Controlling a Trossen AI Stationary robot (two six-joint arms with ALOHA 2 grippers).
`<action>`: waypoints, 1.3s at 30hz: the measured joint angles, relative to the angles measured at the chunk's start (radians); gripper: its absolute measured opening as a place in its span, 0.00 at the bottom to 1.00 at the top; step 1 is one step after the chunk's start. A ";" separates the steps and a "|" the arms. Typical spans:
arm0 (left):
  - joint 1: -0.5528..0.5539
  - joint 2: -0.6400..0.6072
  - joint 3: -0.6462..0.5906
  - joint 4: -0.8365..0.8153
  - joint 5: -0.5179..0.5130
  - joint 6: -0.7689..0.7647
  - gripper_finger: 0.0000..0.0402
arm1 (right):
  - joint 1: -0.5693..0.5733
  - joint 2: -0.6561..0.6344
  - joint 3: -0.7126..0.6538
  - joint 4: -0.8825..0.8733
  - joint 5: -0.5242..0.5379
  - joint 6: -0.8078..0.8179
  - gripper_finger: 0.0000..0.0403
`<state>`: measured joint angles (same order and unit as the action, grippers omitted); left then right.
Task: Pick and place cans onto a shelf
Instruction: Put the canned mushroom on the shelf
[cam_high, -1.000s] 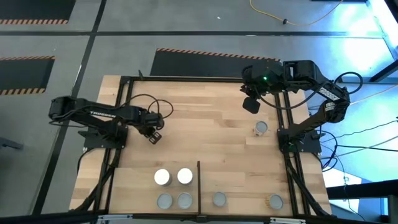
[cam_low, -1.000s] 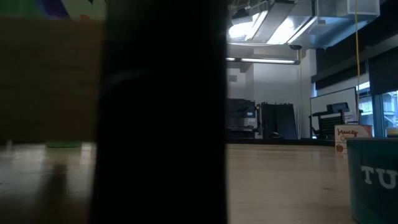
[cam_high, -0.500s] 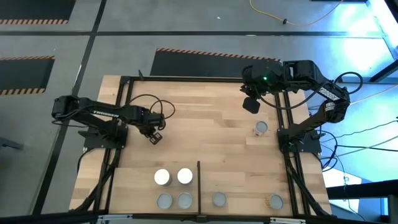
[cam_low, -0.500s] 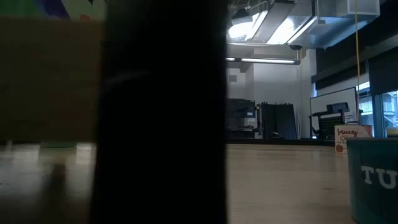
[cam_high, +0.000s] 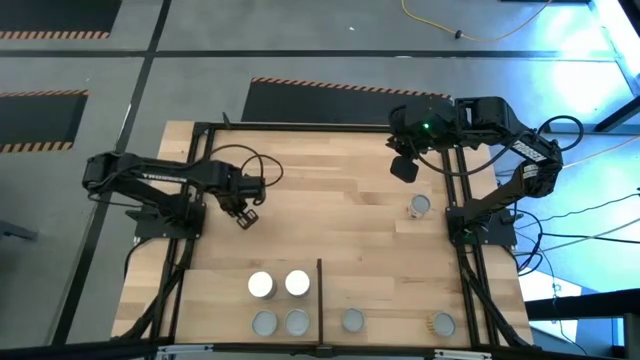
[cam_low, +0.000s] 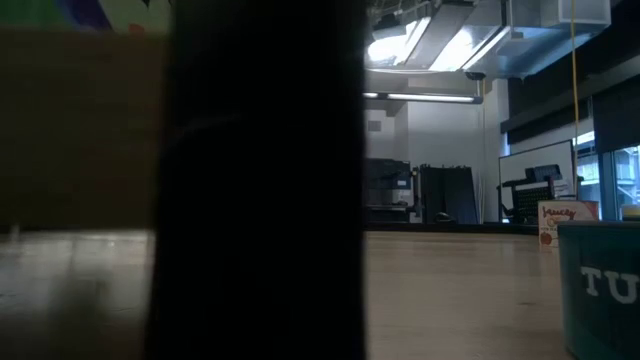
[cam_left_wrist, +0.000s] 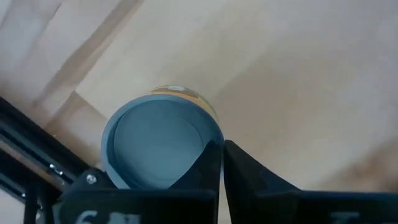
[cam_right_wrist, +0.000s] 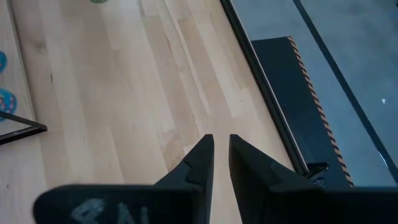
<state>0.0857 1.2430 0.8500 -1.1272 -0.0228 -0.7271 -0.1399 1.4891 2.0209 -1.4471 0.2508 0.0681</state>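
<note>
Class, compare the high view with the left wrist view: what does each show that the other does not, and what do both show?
Only the high view shows the right gripper at the table's far right, a lone can near it, and six cans by the divider bar at the near edge. Only the left wrist view shows a grey-topped can held by the left gripper, whose fingers are nearly together. Both show the wooden tabletop and the left gripper.

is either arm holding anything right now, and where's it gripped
A can is held. The left gripper holds a grey-topped can, its rim pinched between its fingers; the right gripper is empty.
</note>
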 joint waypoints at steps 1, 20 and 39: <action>-0.010 0.000 0.025 -0.022 0.006 -0.001 0.00 | 0.000 0.000 0.000 0.000 0.000 -0.003 0.13; -0.469 -0.003 0.612 -0.444 -0.040 -0.538 0.00 | 0.000 0.000 0.000 0.000 0.000 -0.028 0.13; -1.020 0.094 0.618 -0.214 -0.013 -0.946 0.00 | 0.000 0.000 0.000 0.000 0.000 -0.019 0.13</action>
<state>-0.9345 1.3372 1.4677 -1.3415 -0.0363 -1.6734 -0.1402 1.4891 2.0209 -1.4468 0.2508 0.0493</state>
